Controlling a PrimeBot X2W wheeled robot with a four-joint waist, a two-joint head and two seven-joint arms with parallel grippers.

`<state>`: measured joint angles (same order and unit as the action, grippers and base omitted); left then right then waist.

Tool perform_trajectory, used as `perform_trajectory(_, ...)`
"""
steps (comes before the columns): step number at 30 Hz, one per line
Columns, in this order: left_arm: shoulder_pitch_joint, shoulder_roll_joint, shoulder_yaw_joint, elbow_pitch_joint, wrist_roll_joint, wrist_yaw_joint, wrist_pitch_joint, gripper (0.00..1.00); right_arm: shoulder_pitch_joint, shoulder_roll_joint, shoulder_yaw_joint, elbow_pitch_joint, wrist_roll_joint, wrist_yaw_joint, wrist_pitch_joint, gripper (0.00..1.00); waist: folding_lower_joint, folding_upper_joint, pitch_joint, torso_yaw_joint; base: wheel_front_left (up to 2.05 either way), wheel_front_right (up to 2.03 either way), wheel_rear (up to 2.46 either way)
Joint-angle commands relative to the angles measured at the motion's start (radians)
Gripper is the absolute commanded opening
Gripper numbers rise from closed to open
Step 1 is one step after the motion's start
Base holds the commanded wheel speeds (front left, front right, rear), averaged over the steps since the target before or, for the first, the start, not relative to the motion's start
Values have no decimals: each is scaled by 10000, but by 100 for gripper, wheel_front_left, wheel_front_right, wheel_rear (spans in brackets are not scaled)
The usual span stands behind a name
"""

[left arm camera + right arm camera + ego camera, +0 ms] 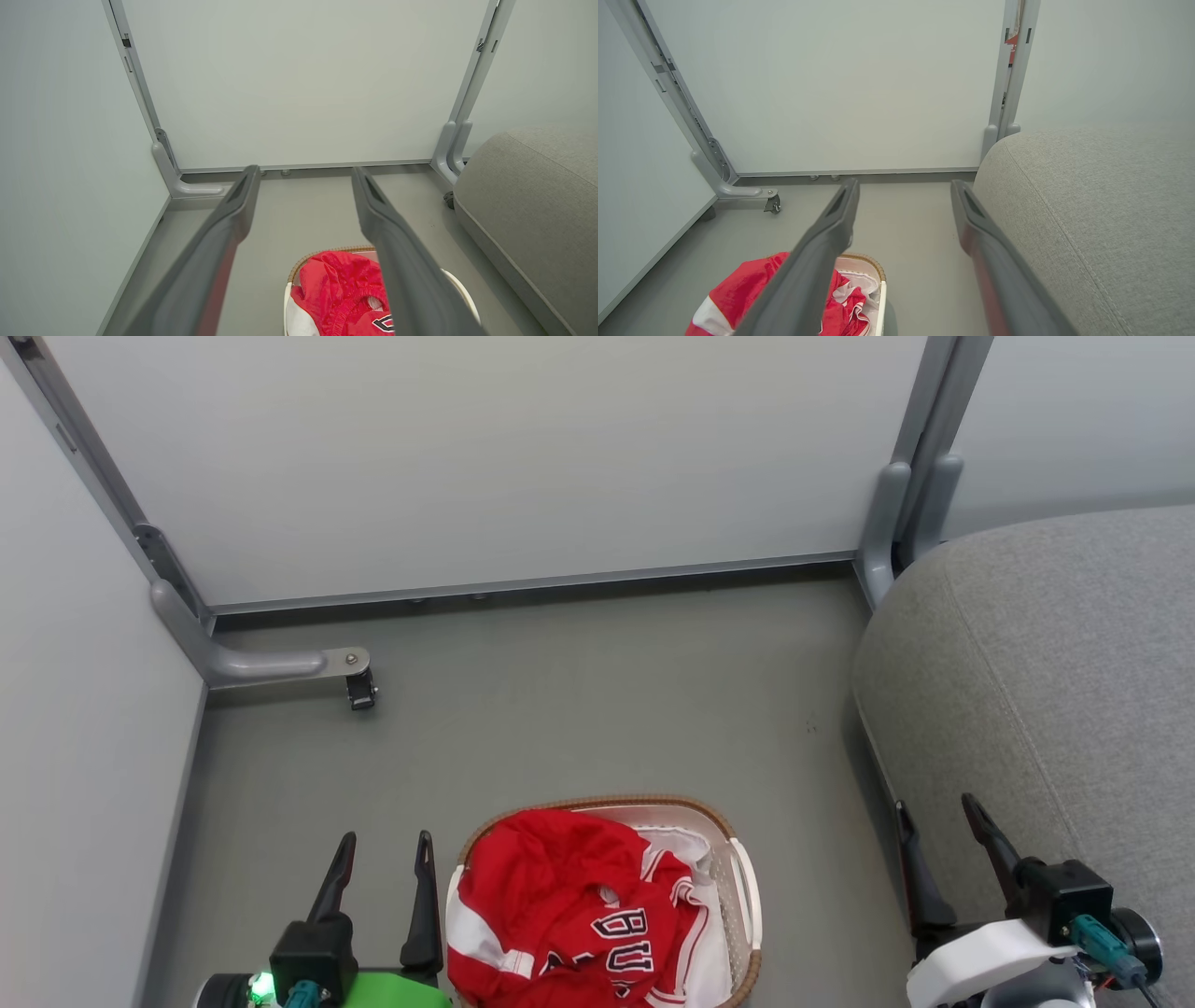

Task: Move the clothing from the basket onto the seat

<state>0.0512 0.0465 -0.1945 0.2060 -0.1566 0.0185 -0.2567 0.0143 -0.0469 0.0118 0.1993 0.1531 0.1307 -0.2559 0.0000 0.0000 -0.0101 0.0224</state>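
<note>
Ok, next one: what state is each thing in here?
clothing: heaped in the basket, untouched.
basket: upright on the floor, holding clothing.
seat: no clothing on the visible part.
left claw: open, empty, beside the basket.
right claw: open, empty, near the seat.

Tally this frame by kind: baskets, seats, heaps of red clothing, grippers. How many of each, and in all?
Baskets: 1, the basket
Seats: 1, the seat
Clothing heaps: 1, the clothing in the basket; separate garments cannot be counted
Grippers: 2, left gripper and right gripper, both open
Total: 5
</note>
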Motion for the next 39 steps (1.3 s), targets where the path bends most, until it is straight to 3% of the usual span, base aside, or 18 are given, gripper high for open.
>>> perform_trajectory(1,144,67,-27,43,251,69,-70,100,173,-60,17,-1,-198,0,-85,100,0,0,-4,0,0,0,0)
perform_trajectory(39,92,66,-119,202,207,17,-96,100,191,-60,29,-69,-254,1,-110,100,0,0,113,-21,0,0,0)
